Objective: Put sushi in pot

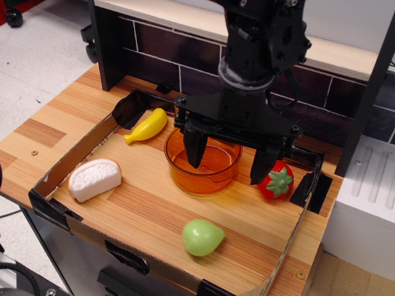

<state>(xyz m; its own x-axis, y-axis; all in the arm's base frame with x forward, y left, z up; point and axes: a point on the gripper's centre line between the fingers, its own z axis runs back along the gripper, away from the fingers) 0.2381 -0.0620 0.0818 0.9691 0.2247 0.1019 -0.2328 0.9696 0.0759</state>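
Observation:
The sushi [94,179] is a white half-dome toy with a bumpy top and a tan edge. It lies on the wooden board at the left, well apart from the pot. The pot [203,166] is a shallow transparent orange plastic pot in the middle of the board, and it looks empty. My gripper [229,159] hangs above the pot's right half with its black fingers spread wide. The left finger [195,148] reaches over the pot. The right finger [264,163] is just outside the rim, next to the strawberry. The gripper is open and holds nothing.
A yellow banana-like toy [147,126] lies behind the pot on the left. A red strawberry toy [276,180] stands right of the pot. A green pear-shaped toy [202,237] lies near the front. A low cardboard wall [55,176] rings the board. A tiled backsplash [173,52] stands behind.

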